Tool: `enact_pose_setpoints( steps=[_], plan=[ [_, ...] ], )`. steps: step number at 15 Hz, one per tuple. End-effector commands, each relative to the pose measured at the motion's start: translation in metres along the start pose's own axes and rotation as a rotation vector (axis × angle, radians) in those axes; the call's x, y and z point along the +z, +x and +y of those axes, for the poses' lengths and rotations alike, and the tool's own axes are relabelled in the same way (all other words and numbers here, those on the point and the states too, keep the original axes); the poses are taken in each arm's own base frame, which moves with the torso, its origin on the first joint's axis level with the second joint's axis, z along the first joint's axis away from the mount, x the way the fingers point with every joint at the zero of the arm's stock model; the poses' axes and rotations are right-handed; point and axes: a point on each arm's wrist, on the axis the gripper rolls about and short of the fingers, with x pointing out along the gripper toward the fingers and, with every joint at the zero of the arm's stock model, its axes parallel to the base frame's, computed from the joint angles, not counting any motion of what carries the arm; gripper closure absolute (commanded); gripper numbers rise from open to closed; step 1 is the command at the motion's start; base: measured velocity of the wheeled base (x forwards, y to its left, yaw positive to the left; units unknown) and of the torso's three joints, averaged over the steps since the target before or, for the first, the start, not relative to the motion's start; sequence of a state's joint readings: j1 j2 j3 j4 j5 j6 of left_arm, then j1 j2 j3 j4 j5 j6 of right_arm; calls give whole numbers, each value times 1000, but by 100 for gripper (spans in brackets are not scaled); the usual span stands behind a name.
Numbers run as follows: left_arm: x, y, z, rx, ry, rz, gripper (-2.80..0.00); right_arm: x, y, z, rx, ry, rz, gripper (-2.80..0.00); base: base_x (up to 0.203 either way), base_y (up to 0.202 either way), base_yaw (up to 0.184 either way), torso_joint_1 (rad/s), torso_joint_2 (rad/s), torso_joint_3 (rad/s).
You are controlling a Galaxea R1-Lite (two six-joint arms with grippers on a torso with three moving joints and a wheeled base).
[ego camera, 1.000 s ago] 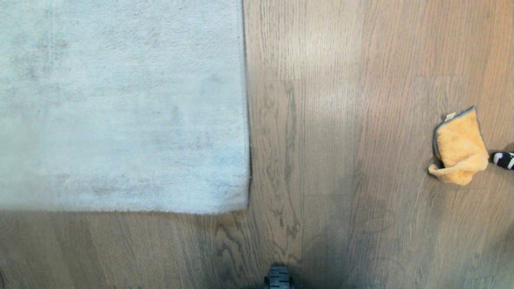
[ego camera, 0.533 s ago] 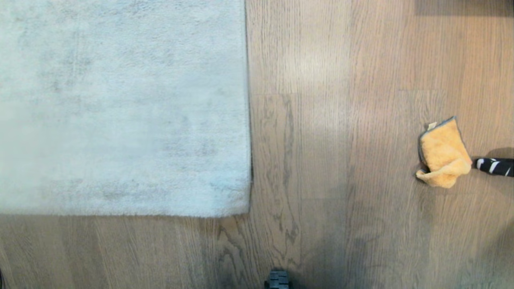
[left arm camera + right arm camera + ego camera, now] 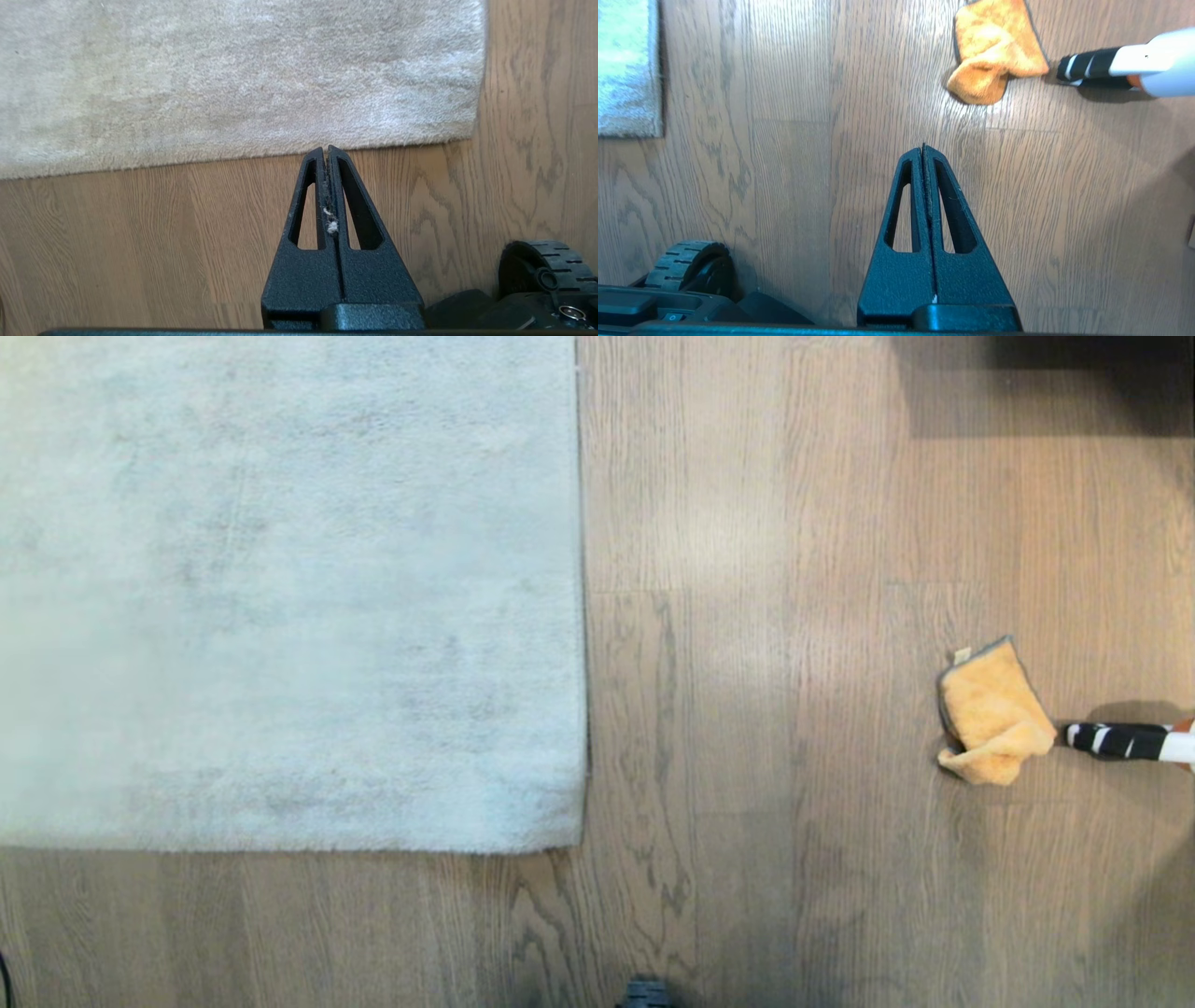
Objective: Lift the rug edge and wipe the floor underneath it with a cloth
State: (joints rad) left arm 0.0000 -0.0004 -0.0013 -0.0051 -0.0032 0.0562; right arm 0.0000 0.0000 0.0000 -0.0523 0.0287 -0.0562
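Cloth [image 3: 993, 49] on floor [image 3: 794, 140], well ahead of closed right claw [image 3: 923, 148]; left claw [image 3: 326, 149] closed.

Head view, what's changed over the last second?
The camera moved: the whole scene shifted, and the rug, the cloth and the black-and-white rod beside it shifted with it. More of the rod shows now. Nothing was gripped or released; both grippers are shut and empty.

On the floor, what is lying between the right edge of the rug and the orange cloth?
Nothing: in the head view only bare wood-grain floor separates the rug from the cloth. The right wrist view shows the same bare stretch.
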Motion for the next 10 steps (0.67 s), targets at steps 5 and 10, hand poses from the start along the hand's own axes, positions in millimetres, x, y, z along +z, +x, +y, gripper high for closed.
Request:
enact_pose_setpoints(
  steps=[5,10],
  plan=[
    [0,0,0,0,2,1,0,0,0,0,0,-1,-1,0,0,0,0,2,4,202],
    [0,0,0,-1,2,-1,0,0,0,0,0,-1,-1,0,0,0,0,4,3,202]
  ],
)
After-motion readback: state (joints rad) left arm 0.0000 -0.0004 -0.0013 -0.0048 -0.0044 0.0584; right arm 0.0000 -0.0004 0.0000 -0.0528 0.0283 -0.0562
